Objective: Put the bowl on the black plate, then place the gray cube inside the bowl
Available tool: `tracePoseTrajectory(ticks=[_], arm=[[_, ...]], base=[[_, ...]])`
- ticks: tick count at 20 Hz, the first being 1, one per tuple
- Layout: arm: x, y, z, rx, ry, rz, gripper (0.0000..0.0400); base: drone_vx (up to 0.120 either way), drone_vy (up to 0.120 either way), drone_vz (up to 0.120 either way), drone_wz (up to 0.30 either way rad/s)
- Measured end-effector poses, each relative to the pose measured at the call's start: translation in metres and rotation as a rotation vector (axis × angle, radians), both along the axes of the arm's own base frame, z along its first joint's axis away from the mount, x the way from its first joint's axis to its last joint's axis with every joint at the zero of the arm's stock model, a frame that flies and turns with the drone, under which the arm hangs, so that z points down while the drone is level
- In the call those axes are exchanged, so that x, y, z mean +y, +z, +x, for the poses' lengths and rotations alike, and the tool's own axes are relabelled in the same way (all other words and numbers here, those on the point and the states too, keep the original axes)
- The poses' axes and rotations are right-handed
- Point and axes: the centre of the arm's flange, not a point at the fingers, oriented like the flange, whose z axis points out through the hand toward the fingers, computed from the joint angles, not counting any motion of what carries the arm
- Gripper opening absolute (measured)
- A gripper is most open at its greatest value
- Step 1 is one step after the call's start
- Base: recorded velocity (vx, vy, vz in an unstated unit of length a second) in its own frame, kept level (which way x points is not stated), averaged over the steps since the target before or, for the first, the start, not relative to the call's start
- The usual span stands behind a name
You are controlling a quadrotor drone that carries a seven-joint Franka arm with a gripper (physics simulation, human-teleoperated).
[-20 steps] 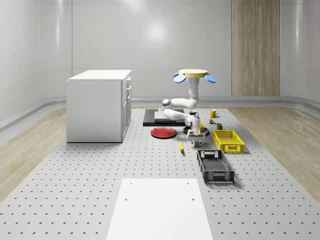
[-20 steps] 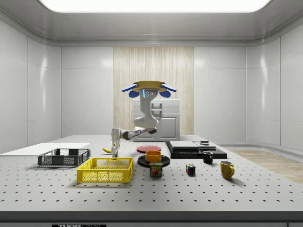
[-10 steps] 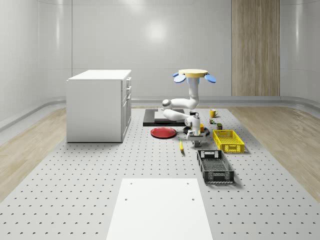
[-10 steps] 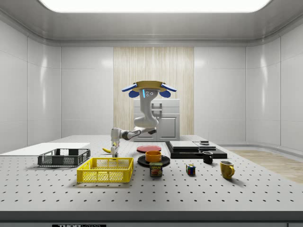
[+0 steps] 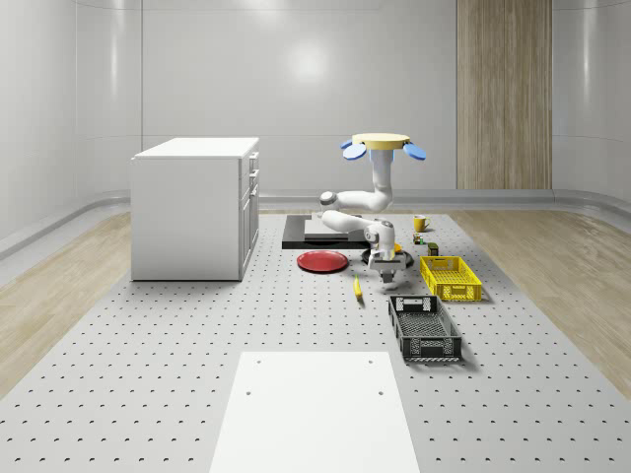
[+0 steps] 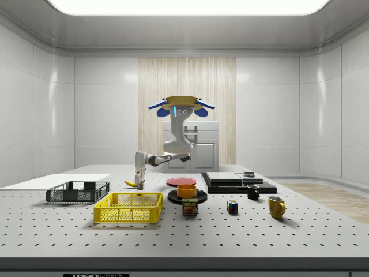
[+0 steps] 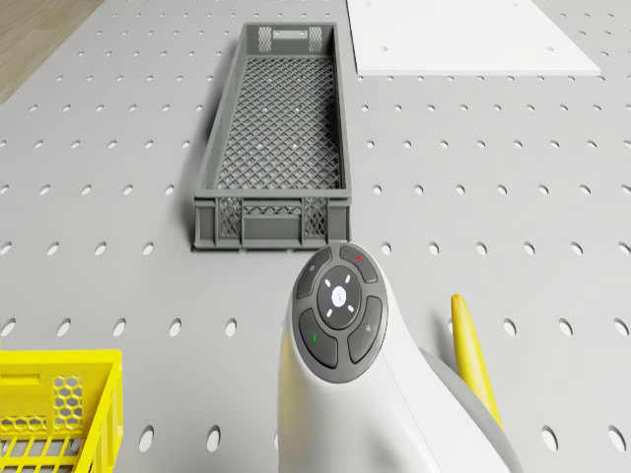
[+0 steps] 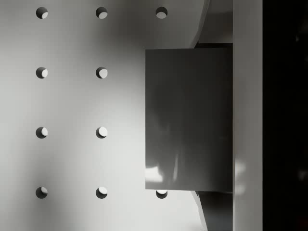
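The gray cube sits closest to the wrist camera, right up against the gripper's body, with the perforated table behind it. Whether the gripper is clamped on it or merely beside it, I cannot tell.

In the drone view the arm's wrist points down at the table between a dark mesh crate, a banana and a yellow crate.

Farther back, in the side view, the orange bowl already rests on the black plate, so step 1 looks done and the cube is what is left. The gripper hangs low over the table, well apart from the bowl and towards the side view's left. The drone hovers high above the table, roughly over the plates, with its arm folded down and out to the gripper.

The cube looks rigid, with glossy flat faces — probably light, and likely a little slippery. I would hold it on 2 opposite faces, centred, so it cannot pivot. The bowl looks stiff and shallow. It may slide on the plate if the cube is dropped, so lowering the cube into the bowl's middle seems safer.
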Motion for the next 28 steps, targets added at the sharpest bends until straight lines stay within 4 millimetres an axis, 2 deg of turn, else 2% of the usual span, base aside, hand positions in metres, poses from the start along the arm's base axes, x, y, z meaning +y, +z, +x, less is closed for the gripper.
tracePoseTrajectory(ticks=[5, 14, 18, 20, 24, 28], arm=[[0.000, -0.011, 0.000, 0.000, 0.000, 0.000, 0.0251], [0.000, -0.016, 0.000, 0.000, 0.000, 0.000, 0.0251], [0.000, -0.016, 0.000, 0.000, 0.000, 0.000, 0.0251], [0.000, -0.016, 0.000, 0.000, 0.000, 0.000, 0.0251], [0.000, -0.016, 0.000, 0.000, 0.000, 0.000, 0.0251], [0.000, -0.016, 0.000, 0.000, 0.000, 0.000, 0.0251]], base=[[-0.008, 0.016, 0.120, 0.000], [-0.120, 0.120, 0.116, 0.000], [-0.120, 0.100, 0.000, 0.000], [-0.060, 0.000, 0.000, 0.000], [-0.120, -0.110, 0.000, 0.000], [-0.120, -0.010, 0.000, 0.000]])
